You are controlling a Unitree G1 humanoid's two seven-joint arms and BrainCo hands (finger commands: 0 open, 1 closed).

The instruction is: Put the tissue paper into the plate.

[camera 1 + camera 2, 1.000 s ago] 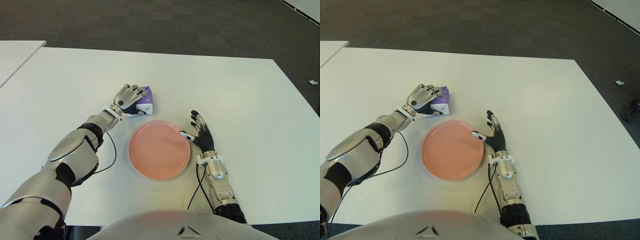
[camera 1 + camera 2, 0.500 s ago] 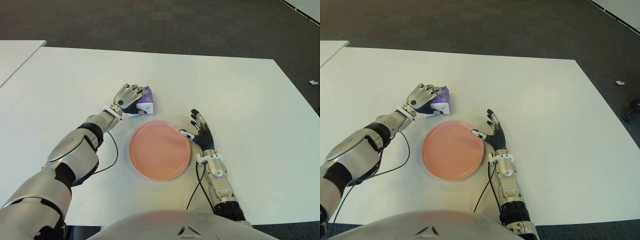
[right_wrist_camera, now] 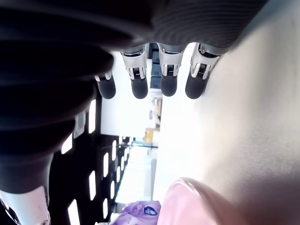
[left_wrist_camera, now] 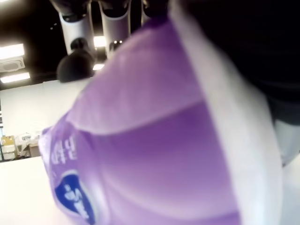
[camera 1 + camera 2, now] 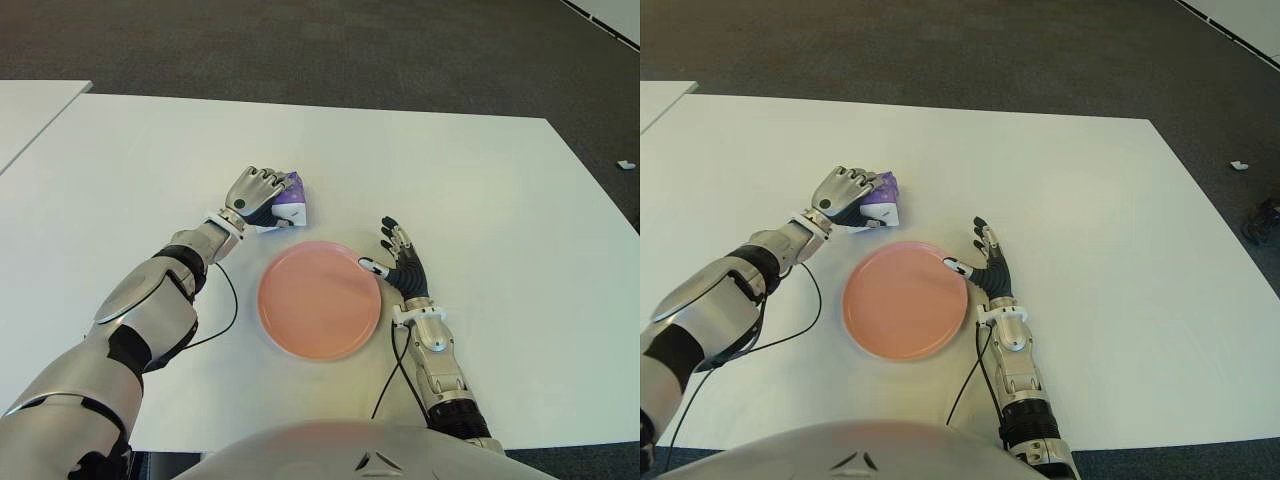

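Note:
The tissue paper is a purple and white pack (image 5: 287, 203) on the white table, just beyond the upper left rim of the pink plate (image 5: 320, 300). My left hand (image 5: 256, 194) is curled over the pack from its left, fingers wrapped on top; the pack (image 4: 154, 140) fills the left wrist view against the palm. My right hand (image 5: 400, 262) shows beside the plate's right rim with fingers spread (image 3: 140, 82), holding nothing. The plate holds nothing.
A black cable (image 5: 215, 310) loops on the table left of the plate, and another (image 5: 392, 375) trails beside my right forearm. Dark carpet lies past the table's far edge (image 5: 320, 108). Another white table's corner (image 5: 40, 100) is at the far left.
The left hand with the pack has barely moved. The right hand has barely shifted.

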